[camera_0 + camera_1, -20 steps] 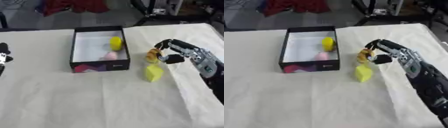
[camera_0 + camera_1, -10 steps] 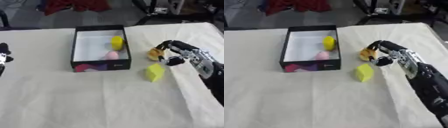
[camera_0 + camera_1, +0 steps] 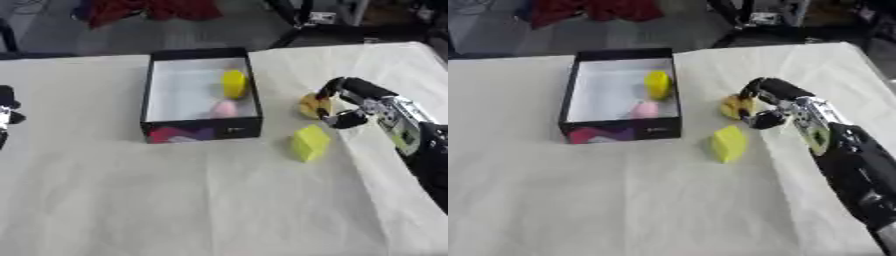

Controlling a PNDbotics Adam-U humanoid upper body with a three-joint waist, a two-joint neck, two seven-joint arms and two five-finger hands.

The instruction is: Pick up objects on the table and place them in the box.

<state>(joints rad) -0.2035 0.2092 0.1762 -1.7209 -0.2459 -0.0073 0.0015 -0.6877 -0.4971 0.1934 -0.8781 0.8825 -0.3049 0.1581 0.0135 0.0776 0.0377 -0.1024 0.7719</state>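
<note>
Black right robot hand with silver-grey wrist housing, black forearm, black-and-white left robot hand

Both views look down from the robot's head onto a table covered in a cream cloth, facing forward toward a cluttered floor at the far edge. They share nearly everything: the black rectangular box with a white floor sits left of centre in each, slightly further left in the right eye view.

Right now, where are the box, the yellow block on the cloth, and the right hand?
box (image 3: 199, 53): left eye view, far rim.
yellow block (image 3: 309, 142): left eye view, its front face.
right hand (image 3: 344, 95): left eye view, curled fingers around a small yellow object.
</note>
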